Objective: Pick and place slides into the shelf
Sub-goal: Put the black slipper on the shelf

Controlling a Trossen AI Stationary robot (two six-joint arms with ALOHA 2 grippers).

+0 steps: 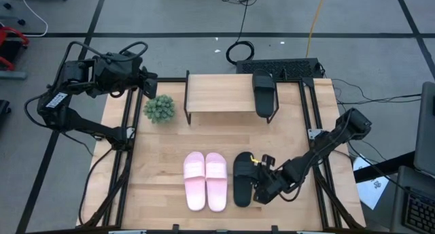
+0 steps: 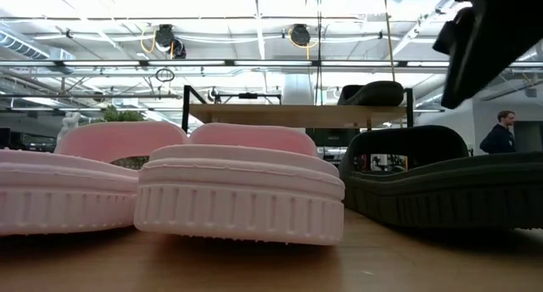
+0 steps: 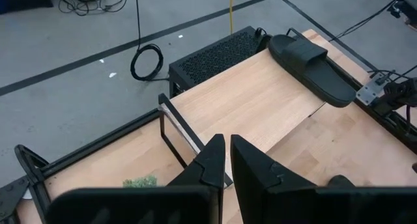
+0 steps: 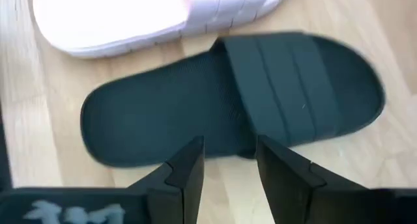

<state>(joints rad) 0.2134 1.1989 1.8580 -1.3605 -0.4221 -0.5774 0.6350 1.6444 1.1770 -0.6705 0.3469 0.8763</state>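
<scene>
On my far left the left gripper (image 1: 151, 79) waits above the table's far left corner, its jaws pressed together on nothing, hanging over the small green plant (image 1: 159, 109). Right of the plant stands the shelf (image 1: 221, 94), with one black slide (image 1: 264, 92) already lying on its right end. Nearer to me, the pink pair (image 1: 205, 180) sits side by side on the table (image 1: 156, 173), and just right of it lies the second black slide (image 1: 243, 178). My right gripper (image 4: 229, 160) hangs above that slide, jaws partly apart; they have not taken hold.
</scene>
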